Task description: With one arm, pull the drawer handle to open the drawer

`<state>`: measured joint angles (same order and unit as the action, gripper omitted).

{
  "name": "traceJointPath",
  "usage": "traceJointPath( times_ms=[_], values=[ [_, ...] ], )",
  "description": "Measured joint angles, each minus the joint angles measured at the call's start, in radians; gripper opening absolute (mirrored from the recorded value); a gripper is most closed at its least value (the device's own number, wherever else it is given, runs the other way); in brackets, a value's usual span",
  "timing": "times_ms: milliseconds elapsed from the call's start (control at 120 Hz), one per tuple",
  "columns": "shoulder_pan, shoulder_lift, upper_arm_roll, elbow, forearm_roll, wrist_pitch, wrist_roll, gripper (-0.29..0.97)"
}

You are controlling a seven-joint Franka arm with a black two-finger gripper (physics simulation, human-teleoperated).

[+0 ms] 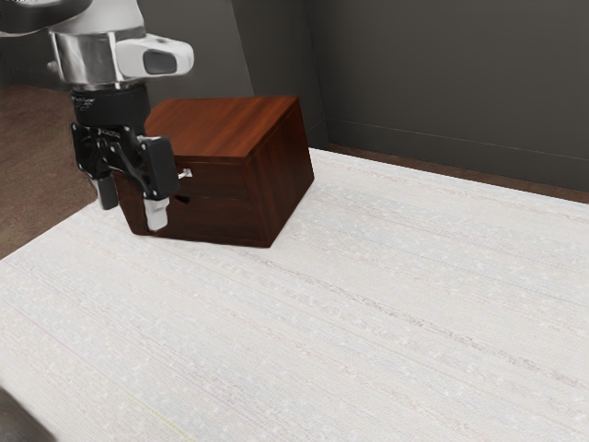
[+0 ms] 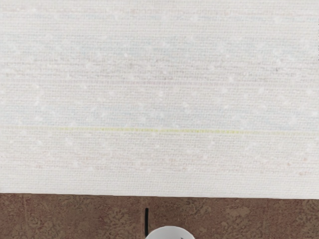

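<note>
Drawer (image 1: 221,180) of the wooden box (image 1: 230,124) on the table (image 1: 386,304), toward the exterior view's left, is judged apparently shut; the claw (image 1: 132,210) is held open beside the handle (image 1: 185,173), so grasp and pull are left.

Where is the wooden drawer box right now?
In the exterior view, the wooden drawer box sits at the upper left on the white table, with the claw just before its front.
</note>
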<state>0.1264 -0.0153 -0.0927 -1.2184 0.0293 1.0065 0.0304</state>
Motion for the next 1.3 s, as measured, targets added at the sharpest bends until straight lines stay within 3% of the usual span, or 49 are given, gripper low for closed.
traceJointPath(
  times_ms=[175, 383, 567, 667, 742, 817, 883, 1092, 1300],
  values=[
    [0.047, 0.001, 0.005, -0.004, -0.002, 0.155, 0.011, 0.68],
    [0.124, -0.031, -0.012, -0.013, 0.002, 0.21, 0.051, 0.68],
    [0.112, 0.011, -0.017, -0.022, -0.004, 0.226, 0.212, 0.68],
    [0.155, -0.001, -0.067, -0.021, -0.013, 0.232, 0.354, 0.68],
    [0.162, -0.095, -0.084, -0.118, -0.013, 0.236, 0.448, 0.68],
    [0.054, -0.163, -0.066, -0.217, 0.011, 0.25, 0.53, 0.68],
    [0.022, -0.246, -0.052, -0.358, 0.031, 0.298, 0.596, 0.68],
    [0.012, -0.705, -0.016, -0.778, 0.073, 0.493, 0.763, 0.68],
    [0.026, -0.752, 0.121, -0.825, 0.106, 0.571, 0.905, 0.68]
  ],
)
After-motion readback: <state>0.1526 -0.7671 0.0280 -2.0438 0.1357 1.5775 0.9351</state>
